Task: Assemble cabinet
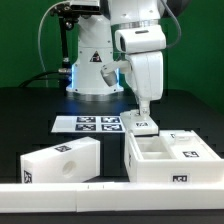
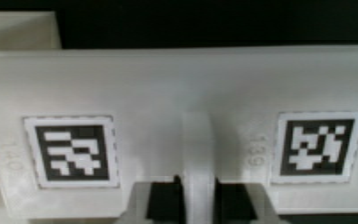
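Nearest the exterior camera runs a long low white plastic rail [image 1: 70, 190] along the front of the black table [image 1: 30, 120]. The thin flat white marker board [image 1: 97, 124] lies further back on the table and serves as the landmark.

3 white plastic cabinet parts are unjoined. A closed white boxy block with a square black-and-white tag [image 1: 62, 160] sits nearer the camera than the marker board, toward the exterior view's left. An open white compartmented box with a tag on its front wall [image 1: 160, 172] sits nearer the camera than the marker board, toward the exterior view's right. A small white tagged panel piece [image 1: 146, 126] is held in the gripper just beside the marker board's end on the exterior view's right.

Behind the marker board stands the white robot base with a triangle mark [image 1: 90, 65]. The white two-finger gripper [image 1: 145, 112] hangs straight down onto the small piece.

From the wrist view, that piece [image 2: 176, 90] fills the frame, with 2 tags [image 2: 71, 150] and a raised rib between them. The gripper [image 2: 194, 200] sets its dark fingers [image 2: 155, 203] narrowly on either side of the rib. They grip it.
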Available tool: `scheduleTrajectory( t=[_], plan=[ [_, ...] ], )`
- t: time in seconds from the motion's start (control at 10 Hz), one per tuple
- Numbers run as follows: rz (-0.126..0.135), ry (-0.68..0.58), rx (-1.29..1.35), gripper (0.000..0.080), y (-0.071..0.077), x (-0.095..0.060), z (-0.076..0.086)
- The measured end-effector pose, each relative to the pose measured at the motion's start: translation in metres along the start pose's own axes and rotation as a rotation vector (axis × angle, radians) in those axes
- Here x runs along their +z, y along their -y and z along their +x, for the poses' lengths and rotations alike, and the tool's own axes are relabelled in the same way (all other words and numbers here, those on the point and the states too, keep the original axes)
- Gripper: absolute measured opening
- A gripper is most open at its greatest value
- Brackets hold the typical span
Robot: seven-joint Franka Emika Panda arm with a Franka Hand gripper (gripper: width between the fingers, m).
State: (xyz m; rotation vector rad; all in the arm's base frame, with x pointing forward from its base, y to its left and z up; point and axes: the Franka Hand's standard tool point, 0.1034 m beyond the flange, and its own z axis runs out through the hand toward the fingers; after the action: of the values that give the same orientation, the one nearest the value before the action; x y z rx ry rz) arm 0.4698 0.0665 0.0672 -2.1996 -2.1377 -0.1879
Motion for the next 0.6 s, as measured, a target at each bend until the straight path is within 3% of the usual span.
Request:
scheduleTrajectory(
  t=[0.2, 0.6],
  plan=[
    [0.016, -0.002, 0.033, 0.0064, -0.0022, 0.0015, 0.0038],
    [0.021, -0.008, 0.055, 0.0064, -0.0079, 0.0062, 0.0044]
  ],
)
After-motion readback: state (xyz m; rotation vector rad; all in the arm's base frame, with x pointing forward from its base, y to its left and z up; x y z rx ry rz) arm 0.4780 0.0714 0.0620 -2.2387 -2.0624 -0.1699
